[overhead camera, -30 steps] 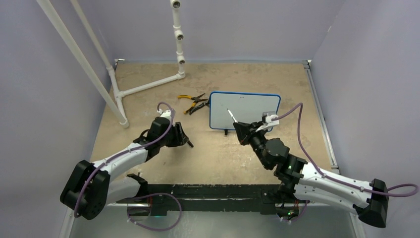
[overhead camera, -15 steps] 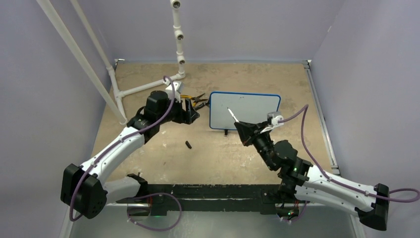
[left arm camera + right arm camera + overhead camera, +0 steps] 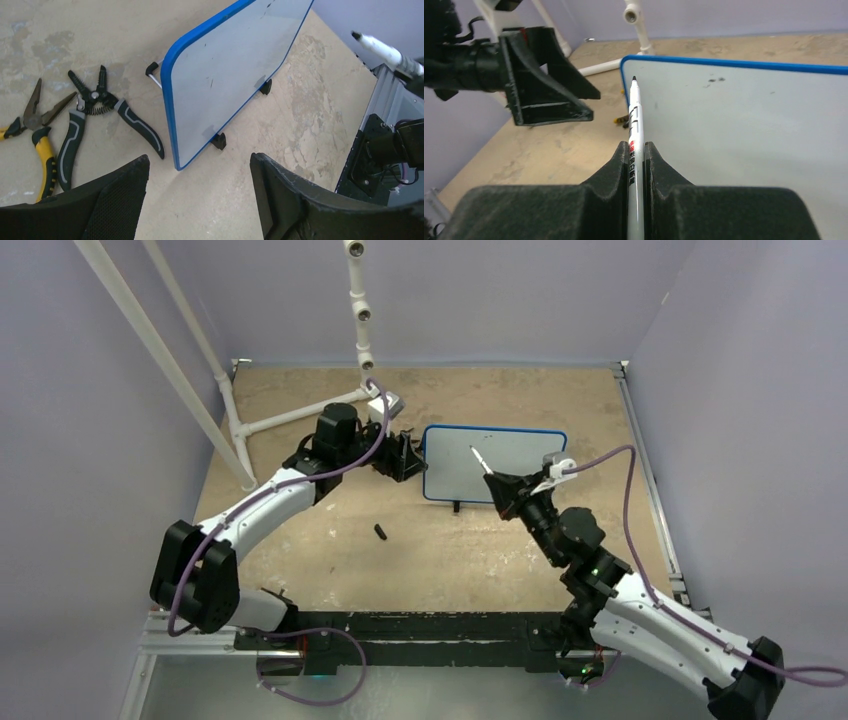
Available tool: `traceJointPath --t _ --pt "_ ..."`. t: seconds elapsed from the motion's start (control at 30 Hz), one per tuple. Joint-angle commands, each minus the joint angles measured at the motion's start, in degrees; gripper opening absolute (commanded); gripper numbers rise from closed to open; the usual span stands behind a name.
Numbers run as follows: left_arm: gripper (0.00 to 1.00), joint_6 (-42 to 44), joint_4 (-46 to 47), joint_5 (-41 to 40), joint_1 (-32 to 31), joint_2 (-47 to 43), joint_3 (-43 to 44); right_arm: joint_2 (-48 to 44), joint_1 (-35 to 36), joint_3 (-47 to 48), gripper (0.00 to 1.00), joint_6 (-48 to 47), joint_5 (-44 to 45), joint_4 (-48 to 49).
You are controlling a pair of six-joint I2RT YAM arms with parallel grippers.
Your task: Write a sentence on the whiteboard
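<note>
The whiteboard (image 3: 505,455), white with a thin blue frame and black feet, stands upright at the table's middle back. No sentence is in view on its face (image 3: 744,125), only a few small dark specks. My right gripper (image 3: 505,488) is shut on a white marker (image 3: 635,125) with its black tip uncapped. The tip points at the board's left part, and the left wrist view shows the marker (image 3: 382,47) apart from the board (image 3: 230,75). My left gripper (image 3: 408,457) hovers open and empty just off the board's left edge, its fingers (image 3: 125,195) wide apart.
A small black cap (image 3: 380,532) lies on the table in front of the board. Yellow-handled pliers (image 3: 37,125) and black wire strippers (image 3: 100,115) lie left of the board. A white pipe frame (image 3: 300,415) stands at the back left. Purple walls enclose the table.
My left arm swung from the table's left middle up to the board's left edge and its gripper opened, leaving the black cap on the table. The right arm shifted the marker slightly right.
</note>
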Motion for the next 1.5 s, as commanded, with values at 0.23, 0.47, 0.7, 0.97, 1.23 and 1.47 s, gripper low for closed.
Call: traceJointPath --t 0.23,0.47,0.7,0.97,1.23,1.47 --pt "0.71 4.59 13.21 4.79 0.19 7.28 3.56 -2.42 -9.62 -2.62 0.0 -1.82 -15.39 6.43" --pt "0.7 5.21 15.69 11.04 2.01 12.25 6.1 -2.48 -9.61 -3.21 0.0 -0.93 -18.67 7.16" --pt "0.51 4.46 17.67 16.09 3.4 14.45 5.41 -4.79 -9.65 -4.26 0.0 0.49 -20.54 6.89" --pt "0.19 3.98 16.47 16.81 3.27 13.53 2.46 -4.92 -9.61 -3.36 0.0 -0.04 -21.22 4.63" --pt "0.06 0.39 17.07 15.34 2.13 9.93 -2.71 -4.94 -9.61 -3.18 0.0 -0.22 -21.41 4.35" --pt "0.09 0.11 16.2 15.35 1.73 7.78 -4.92 -5.71 -9.57 -3.01 0.0 -0.49 -20.26 3.5"
